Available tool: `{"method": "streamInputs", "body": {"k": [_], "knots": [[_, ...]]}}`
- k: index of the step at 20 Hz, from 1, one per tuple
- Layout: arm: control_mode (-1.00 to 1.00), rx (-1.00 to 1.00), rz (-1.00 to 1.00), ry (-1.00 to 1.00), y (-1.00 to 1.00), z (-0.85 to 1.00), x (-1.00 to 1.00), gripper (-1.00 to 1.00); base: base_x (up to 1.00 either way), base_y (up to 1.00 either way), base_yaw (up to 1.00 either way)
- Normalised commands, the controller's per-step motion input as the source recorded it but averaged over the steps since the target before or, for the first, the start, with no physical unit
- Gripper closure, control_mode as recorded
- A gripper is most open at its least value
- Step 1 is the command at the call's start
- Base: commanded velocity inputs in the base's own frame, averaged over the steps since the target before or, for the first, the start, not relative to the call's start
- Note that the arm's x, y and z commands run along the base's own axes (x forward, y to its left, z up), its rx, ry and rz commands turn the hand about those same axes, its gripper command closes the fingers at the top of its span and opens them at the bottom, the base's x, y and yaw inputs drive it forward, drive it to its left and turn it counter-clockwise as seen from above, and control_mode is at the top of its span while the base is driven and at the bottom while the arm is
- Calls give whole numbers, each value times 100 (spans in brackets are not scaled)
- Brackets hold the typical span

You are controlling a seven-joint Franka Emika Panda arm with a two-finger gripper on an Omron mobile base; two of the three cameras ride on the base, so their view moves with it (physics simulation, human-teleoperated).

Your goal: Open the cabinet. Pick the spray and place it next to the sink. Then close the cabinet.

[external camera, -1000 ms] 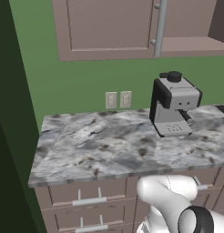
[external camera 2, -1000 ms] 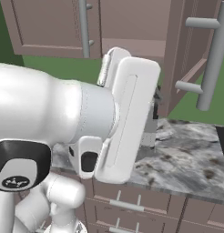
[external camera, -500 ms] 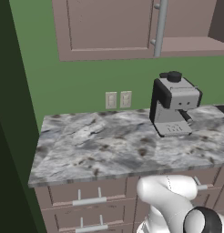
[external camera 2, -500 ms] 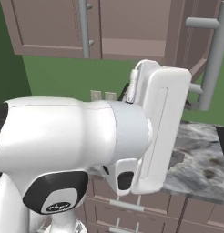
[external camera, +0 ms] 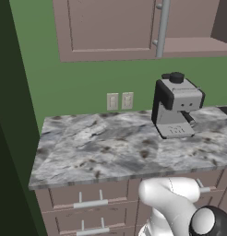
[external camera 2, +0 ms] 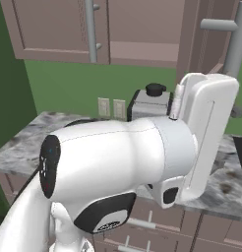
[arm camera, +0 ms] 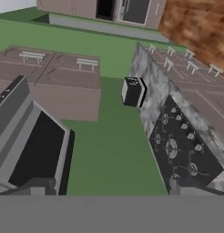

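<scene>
Cabinet (external camera 2: 142, 29) above the coffee machine (external camera: 176, 106) has its right door (external camera 2: 204, 44) swung open; the spray isn't visible, presumably inside. The claw, spread wide and empty, must next reach inside.

**Green-walled kitchen with marbled counter**

A flat green wall (external camera: 87, 78) is seen behind a grey marbled stone counter (external camera: 110, 147), and a darker green wall (external camera: 11, 138) is set at the counter's left end. Two pale wall outlets (external camera: 120, 100) are mounted side by side just above the counter. A grey and black coffee machine (external camera: 176, 105) is stood upright on the counter near the wall. Mauve-brown drawers (external camera: 85, 196) with small grey handles are fitted under the counter. In the rolled hand view, a black stovetop (arm camera: 180, 145) is sunk in the stone, and a wooden floor (arm camera: 200, 25) is shown at the upper right.
</scene>
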Motion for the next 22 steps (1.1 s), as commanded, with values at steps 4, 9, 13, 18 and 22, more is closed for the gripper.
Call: {"method": "streamInputs", "body": {"k": [4,9,13,18,22], "knots": [[-100,0,0,-4,-29,1,29,-100,0,0,0],[-100,0,0,-2,-23,-3,22,-100,0,0,0],[-100,0,3,-1,-20,-1,14,-100,0,0,0],[-100,0,10,0,-19,0,11,-100,0,0,0],[-100,-1,15,0,-9,-2,4,-100,0,0,0]]}}
